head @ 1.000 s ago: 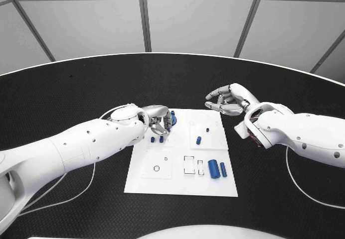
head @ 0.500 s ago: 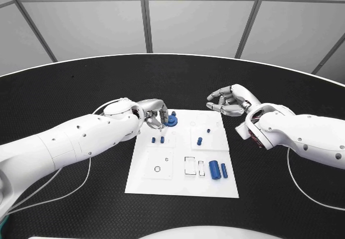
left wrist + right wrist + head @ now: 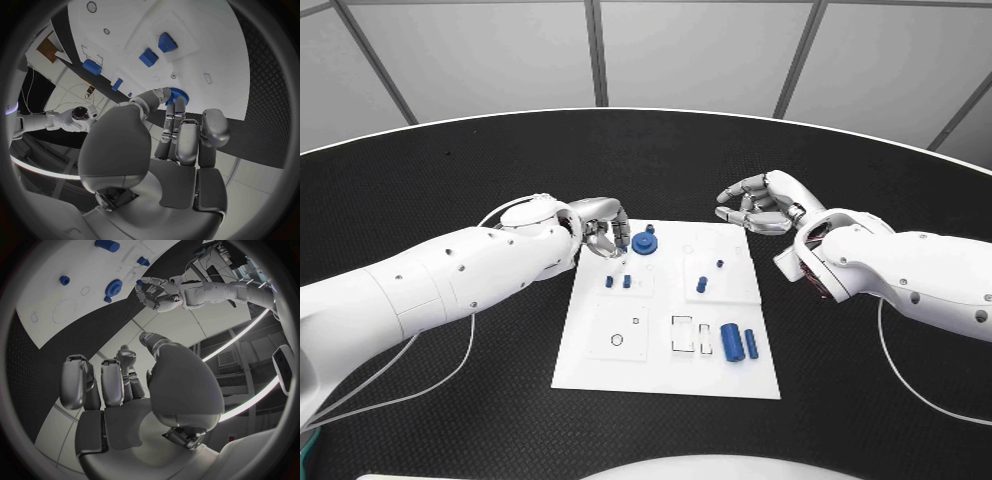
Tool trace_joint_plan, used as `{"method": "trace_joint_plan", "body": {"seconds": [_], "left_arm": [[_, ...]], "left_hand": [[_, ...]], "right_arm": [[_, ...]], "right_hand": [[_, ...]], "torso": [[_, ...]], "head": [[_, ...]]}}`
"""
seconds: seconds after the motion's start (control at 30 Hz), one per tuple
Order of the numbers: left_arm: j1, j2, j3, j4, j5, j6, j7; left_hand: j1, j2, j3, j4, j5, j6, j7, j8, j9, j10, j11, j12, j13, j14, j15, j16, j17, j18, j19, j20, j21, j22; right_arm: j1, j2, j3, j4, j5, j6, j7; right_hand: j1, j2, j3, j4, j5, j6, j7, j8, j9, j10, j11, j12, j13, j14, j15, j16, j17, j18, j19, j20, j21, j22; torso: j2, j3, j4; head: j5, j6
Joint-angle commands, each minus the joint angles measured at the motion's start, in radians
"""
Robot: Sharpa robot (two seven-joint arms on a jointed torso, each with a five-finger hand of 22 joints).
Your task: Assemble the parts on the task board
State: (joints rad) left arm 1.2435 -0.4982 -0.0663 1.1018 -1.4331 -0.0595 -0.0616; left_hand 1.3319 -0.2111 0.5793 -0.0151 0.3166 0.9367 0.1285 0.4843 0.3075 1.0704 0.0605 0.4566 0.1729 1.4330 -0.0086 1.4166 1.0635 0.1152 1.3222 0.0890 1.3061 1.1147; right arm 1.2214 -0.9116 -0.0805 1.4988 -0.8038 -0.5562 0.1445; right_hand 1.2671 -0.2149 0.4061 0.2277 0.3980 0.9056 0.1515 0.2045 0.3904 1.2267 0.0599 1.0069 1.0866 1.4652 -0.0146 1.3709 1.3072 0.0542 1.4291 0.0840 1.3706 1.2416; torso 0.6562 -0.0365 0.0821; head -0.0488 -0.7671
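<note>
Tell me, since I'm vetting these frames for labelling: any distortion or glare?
Head view: sharp, even light, the flat white task board undistorted. Left wrist view: fisheye bends the board's edges behind the left robot hand. Right wrist view: same bending, bright curved light strips.

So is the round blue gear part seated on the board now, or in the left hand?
On the board: the blue gear stands on the task board, and the left hand beside it holds a small blue part.

Your left hand [image 3: 169, 150] hangs over the white board [image 3: 187, 55], fingers curled, fingertips [image 3: 178, 102] right beside a round blue gear [image 3: 181, 95]. Two blue blocks [image 3: 156, 50] stand farther along the board.
</note>
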Motion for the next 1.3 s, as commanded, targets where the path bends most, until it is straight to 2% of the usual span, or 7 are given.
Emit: {"method": "trace_joint_plan", "body": {"seconds": [0.03, 0.4, 0.93, 1.3], "left_arm": [[0.000, -0.001, 0.000, -0.002, 0.000, 0.004, 0.000], [-0.003, 0.004, 0.000, -0.011, 0.001, 0.007, 0.003], [-0.020, 0.015, -0.001, -0.026, 0.000, 0.019, 0.004], [-0.023, 0.013, -0.001, -0.026, 0.000, 0.025, 0.002]], "left_hand": [[-0.008, 0.000, -0.005, -0.003, 0.000, 0.006, 0.001, -0.003, 0.001, 0.007, 0.002, -0.003, 0.001, 0.004, 0.000, -0.003, -0.001, -0.014, 0.006, 0.000, 0.004, 0.001], [-0.008, 0.001, -0.005, -0.004, 0.000, 0.007, 0.001, -0.004, 0.001, 0.009, 0.002, -0.004, 0.001, 0.003, -0.001, -0.005, -0.006, -0.014, 0.006, -0.001, 0.004, 0.001], [-0.007, 0.001, -0.005, -0.004, 0.000, 0.008, 0.001, -0.005, 0.002, 0.010, 0.002, -0.006, 0.001, 0.002, -0.001, -0.007, -0.013, -0.013, 0.005, -0.001, 0.003, -0.001], [-0.007, 0.001, -0.005, -0.004, 0.000, 0.008, 0.001, -0.005, 0.002, 0.010, 0.002, -0.006, 0.001, 0.002, -0.001, -0.007, -0.013, -0.013, 0.005, -0.001, 0.003, -0.001]], "right_arm": [[0.000, 0.000, 0.000, 0.001, 0.000, 0.000, 0.000], [0.000, -0.001, 0.000, 0.002, 0.000, 0.000, 0.000], [0.000, -0.003, 0.000, 0.005, 0.000, 0.000, 0.000], [0.000, -0.002, 0.000, 0.004, 0.000, 0.000, 0.000]], "right_hand": [[0.009, -0.004, 0.008, 0.000, 0.006, 0.003, -0.004, 0.003, 0.001, 0.004, -0.003, -0.004, -0.001, 0.038, -0.005, -0.003, 0.002, 0.013, -0.004, 0.001, -0.006, -0.001], [0.009, -0.004, 0.008, 0.000, 0.006, 0.003, -0.004, 0.003, 0.001, 0.004, -0.003, -0.004, -0.001, 0.038, -0.005, -0.003, 0.002, 0.013, -0.004, 0.001, -0.006, -0.001], [0.010, -0.004, 0.008, -0.001, 0.006, 0.002, -0.004, 0.003, 0.001, 0.004, -0.003, -0.006, -0.004, 0.038, -0.005, -0.004, 0.001, 0.013, -0.003, 0.001, -0.007, -0.001], [0.010, -0.004, 0.008, -0.001, 0.006, 0.002, -0.004, 0.003, 0.001, 0.004, -0.003, -0.006, -0.004, 0.038, -0.005, -0.004, 0.001, 0.013, -0.003, 0.001, -0.007, -0.001]], "torso": [[0.002, -0.0009, 0.0001], [0.002, -0.0005, -0.0015], [0.003, -0.0010, -0.0014], [0.001, 0.0001, -0.0011]], "head": [[0.002, -0.003], [0.004, -0.005], [0.002, -0.015], [0.001, -0.019]]}}
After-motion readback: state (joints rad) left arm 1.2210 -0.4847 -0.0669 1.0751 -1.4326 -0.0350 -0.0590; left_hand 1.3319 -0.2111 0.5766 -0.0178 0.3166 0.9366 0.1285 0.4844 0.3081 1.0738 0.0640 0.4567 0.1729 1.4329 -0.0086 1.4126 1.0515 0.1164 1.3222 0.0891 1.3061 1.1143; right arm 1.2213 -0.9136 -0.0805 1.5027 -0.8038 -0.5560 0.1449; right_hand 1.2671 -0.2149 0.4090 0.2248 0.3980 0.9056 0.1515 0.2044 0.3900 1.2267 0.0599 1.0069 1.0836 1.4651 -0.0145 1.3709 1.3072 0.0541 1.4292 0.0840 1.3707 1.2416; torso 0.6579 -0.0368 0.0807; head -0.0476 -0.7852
